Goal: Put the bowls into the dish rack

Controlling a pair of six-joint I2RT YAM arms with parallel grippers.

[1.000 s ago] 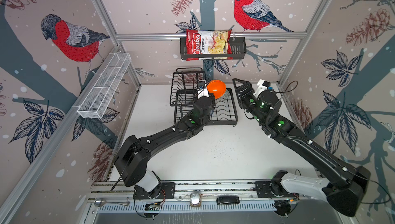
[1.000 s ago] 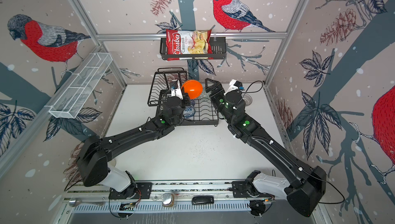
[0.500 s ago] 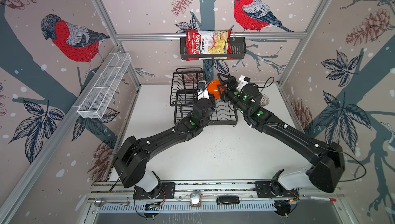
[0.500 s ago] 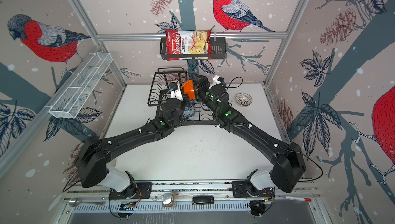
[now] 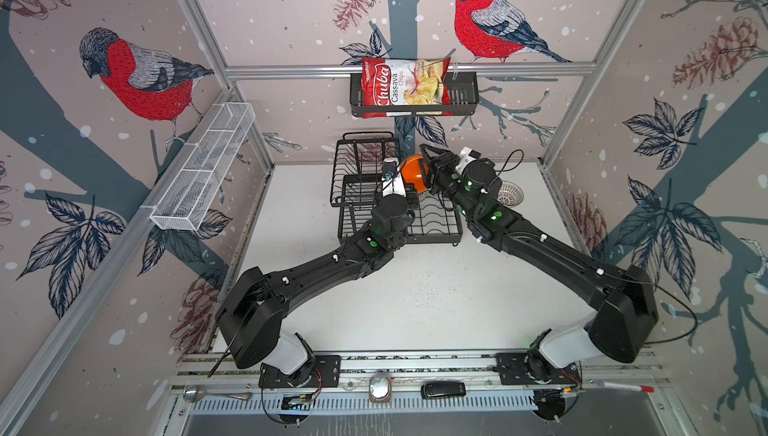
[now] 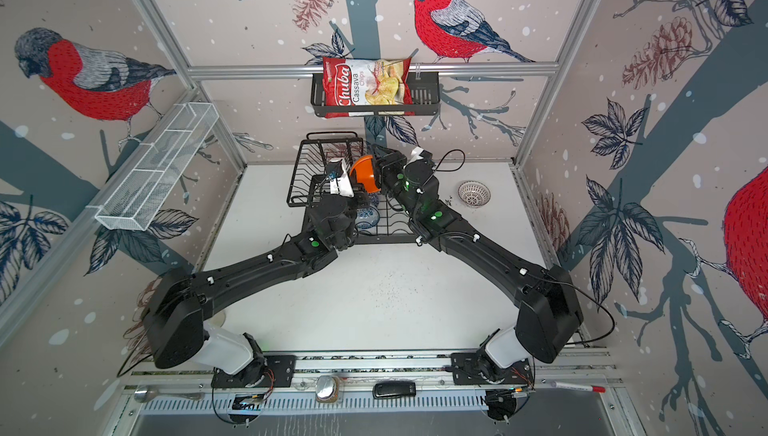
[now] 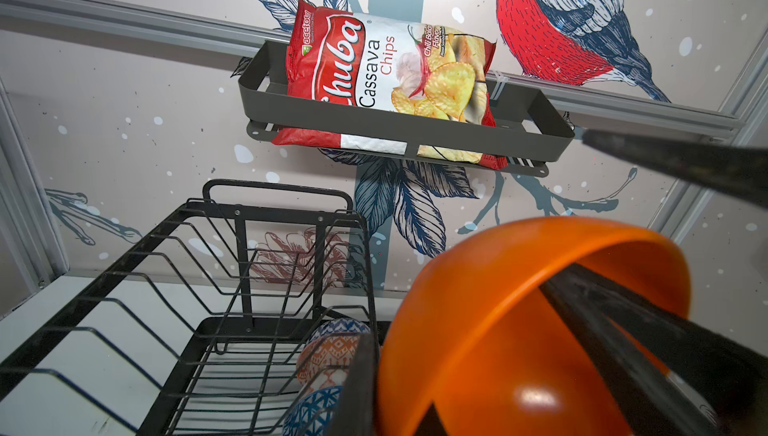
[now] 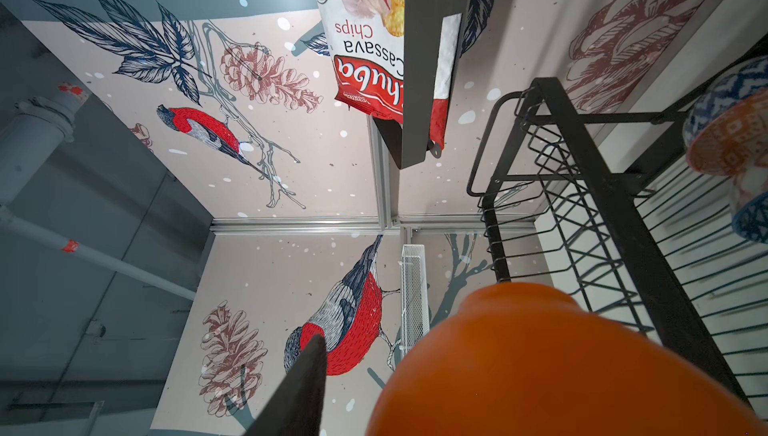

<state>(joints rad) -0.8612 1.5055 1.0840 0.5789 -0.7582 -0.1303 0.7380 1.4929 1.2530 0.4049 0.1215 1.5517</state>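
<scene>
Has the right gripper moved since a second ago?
Yes. The right gripper swung left over the dish rack, up to the orange bowl held by the left gripper.

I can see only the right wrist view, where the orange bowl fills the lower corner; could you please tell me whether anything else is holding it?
Observer: Yes, the left gripper is shut on the orange bowl, holding it over the dish rack.
Operator: Thank you; where is my second finger?
Observer: The left wrist view shows the right gripper reaching it inside the bowl, while the outer finger stands clear of the rim.
Operator: Are any bowls outside the rack?
Observer: In both top views, a white lattice bowl stands on the table, right of the rack.
</scene>
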